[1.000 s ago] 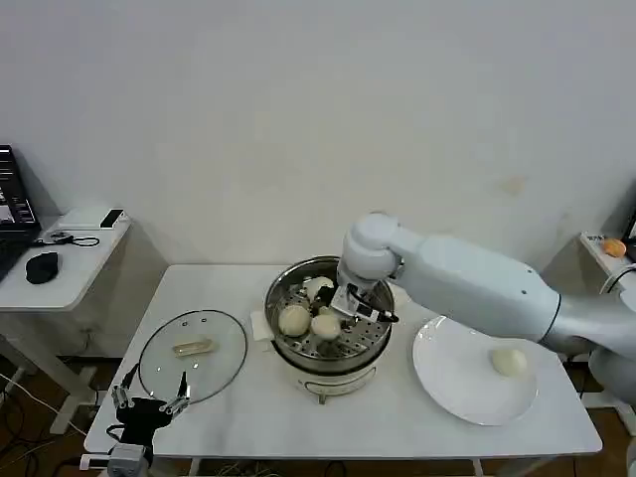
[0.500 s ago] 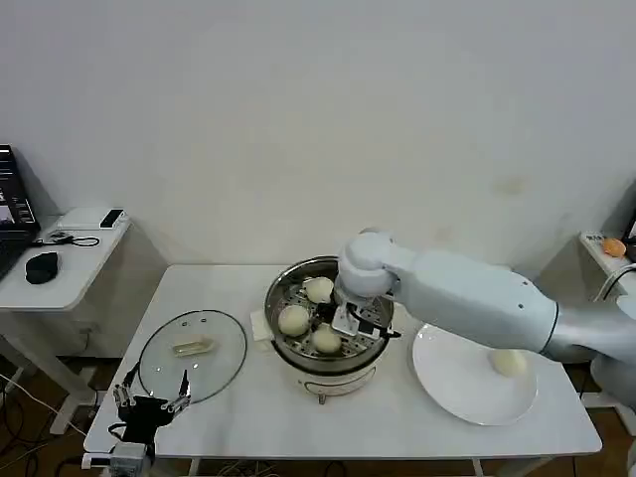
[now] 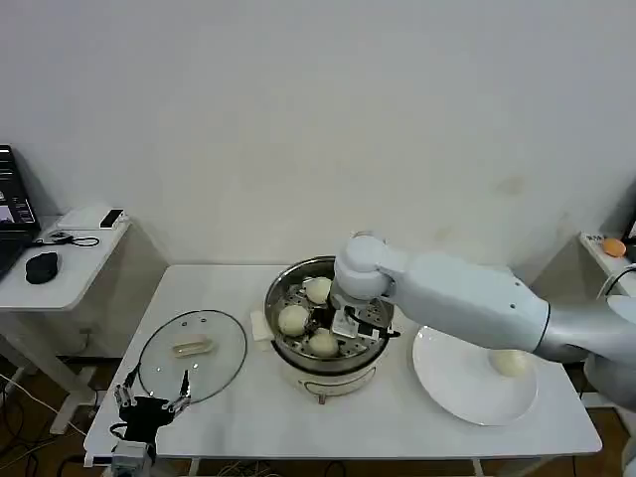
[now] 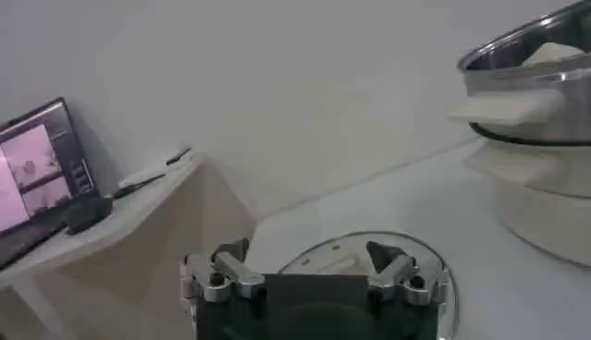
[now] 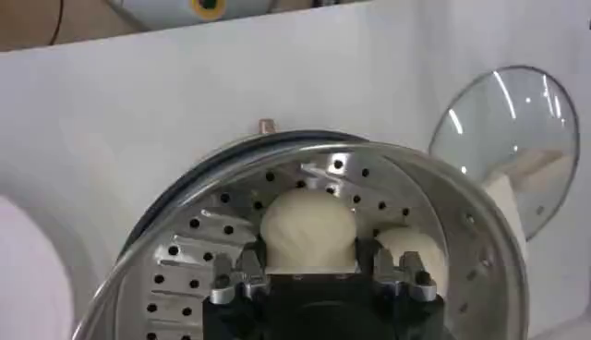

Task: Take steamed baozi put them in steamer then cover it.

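Lowered slightly, right claw [image 5: 312, 274] hangs released over baozi [image 5: 307, 229] in steamer [image 3: 283, 289].

On the bench [image 3: 248, 417], the steamer [image 3: 328, 353] sits in the middle holding three buns [image 3: 294, 320]; a lid [image 3: 192, 355] lies left, a plate [image 3: 457, 390] with one bun [image 3: 510, 364] right.

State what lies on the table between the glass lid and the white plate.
The steamer stands between the glass lid and the white plate, as the head view shows. Three baozi sit on its perforated tray, with the right gripper inside it.
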Tool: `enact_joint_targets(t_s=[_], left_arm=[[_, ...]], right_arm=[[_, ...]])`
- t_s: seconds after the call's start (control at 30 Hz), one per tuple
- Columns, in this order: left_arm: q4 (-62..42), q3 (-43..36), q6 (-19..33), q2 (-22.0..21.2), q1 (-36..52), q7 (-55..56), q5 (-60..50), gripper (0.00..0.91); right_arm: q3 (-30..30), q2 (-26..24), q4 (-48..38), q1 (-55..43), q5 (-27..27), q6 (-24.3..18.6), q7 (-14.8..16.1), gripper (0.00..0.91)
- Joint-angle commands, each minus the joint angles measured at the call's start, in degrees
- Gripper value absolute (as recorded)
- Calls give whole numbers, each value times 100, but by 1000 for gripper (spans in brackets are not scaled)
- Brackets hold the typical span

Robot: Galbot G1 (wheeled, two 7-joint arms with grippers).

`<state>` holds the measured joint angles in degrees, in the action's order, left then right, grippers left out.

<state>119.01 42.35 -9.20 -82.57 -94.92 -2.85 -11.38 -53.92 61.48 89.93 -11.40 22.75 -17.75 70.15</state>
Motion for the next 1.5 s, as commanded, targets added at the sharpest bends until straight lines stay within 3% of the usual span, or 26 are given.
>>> enact_joint_targets(t_s=[0.03,0.1,0.17,0.6,0.83,1.0,1.13,1.17,1.3,1.5], left_arm=[[-16,-2,-3,3,5,-1,2,907],[-10,-1,-3,-3,5,-3,1,907],[-12,4,-4,-6,2,-3,1,907],[-21,-15,-8,-22,19,-14,-4,907],[-4,-17,-10,31,21,-25,15,907],[52,-57,-27,112,67,-48,58,907],[124,-116,-39,187,99,-56,148,907],[144,-135,-43,207,107,-56,180,907],[126,-175,-43,261,153,-55,249,907],[127,-246,-37,295,157,-34,344,907]], right_arm=[[6,79,-229,-1,31,-430,-112,645],[24,113,-243,5,51,-459,-100,645],[17,129,-240,-2,30,-456,-124,907],[139,28,-203,-77,91,-409,-255,907],[602,-523,-82,-286,-143,-257,-166,907],[908,-1261,-98,-517,-829,671,-156,907],[922,-1864,-419,-635,-1737,1465,-260,907],[902,-2086,-496,-659,-1999,1866,-288,907],[991,-2590,-610,-546,-2393,3096,-310,907],[1492,-3084,-774,67,-2286,3862,223,907]])
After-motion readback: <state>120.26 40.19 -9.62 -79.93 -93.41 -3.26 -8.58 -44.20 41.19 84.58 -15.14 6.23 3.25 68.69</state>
